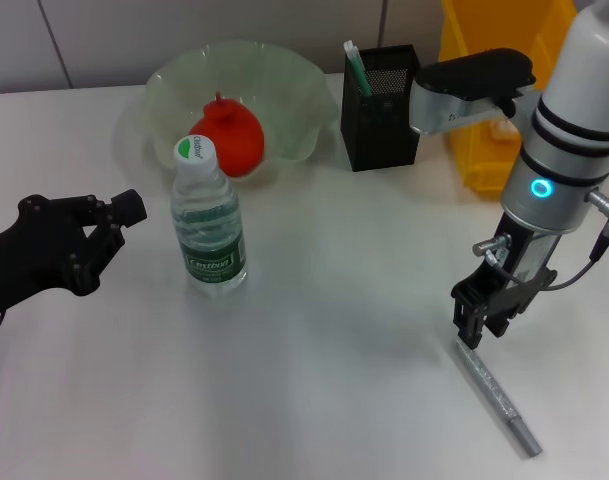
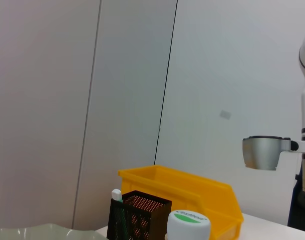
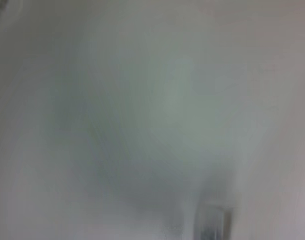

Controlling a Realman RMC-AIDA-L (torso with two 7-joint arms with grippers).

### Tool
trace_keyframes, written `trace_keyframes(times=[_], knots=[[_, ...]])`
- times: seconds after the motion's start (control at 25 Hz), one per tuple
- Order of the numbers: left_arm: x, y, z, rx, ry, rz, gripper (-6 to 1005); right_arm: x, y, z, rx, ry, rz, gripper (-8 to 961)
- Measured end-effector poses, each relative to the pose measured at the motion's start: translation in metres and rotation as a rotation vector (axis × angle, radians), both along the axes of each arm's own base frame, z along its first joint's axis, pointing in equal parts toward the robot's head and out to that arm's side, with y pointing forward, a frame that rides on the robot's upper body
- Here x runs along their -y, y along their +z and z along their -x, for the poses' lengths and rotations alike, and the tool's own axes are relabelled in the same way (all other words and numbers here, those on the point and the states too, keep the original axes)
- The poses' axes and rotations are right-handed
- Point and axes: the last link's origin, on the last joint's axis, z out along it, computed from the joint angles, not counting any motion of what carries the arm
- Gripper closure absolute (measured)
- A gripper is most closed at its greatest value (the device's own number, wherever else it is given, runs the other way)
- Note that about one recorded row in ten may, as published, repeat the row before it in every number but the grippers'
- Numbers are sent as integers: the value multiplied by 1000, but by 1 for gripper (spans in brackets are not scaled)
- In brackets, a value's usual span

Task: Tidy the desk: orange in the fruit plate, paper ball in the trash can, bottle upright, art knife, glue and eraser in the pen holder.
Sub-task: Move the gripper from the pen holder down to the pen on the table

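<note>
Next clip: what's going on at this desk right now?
A two-armed robot is tidying. The right gripper hangs over one end of a grey metal art knife lying on the white table. The left gripper waits beside the upright clear water bottle. The red-orange orange is in the pale green ruffled bowl.

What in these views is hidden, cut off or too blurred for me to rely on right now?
- Right wrist view: blurred; only a grey stub at its edge.
- Trash can contents: head view, cut off by the frame and the right arm.
- Pen holder contents: hidden by mesh, except a green-white stick.
- Right tool: its finger gap is unreadable.
</note>
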Motion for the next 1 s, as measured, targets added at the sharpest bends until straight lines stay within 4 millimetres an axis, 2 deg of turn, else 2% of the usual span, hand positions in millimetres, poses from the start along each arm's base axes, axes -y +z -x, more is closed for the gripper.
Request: trace_keyframes(times=[1.0], knots=[[0, -1, 1, 2, -1, -8, 973, -3, -13, -4, -44, 22, 1, 660]])
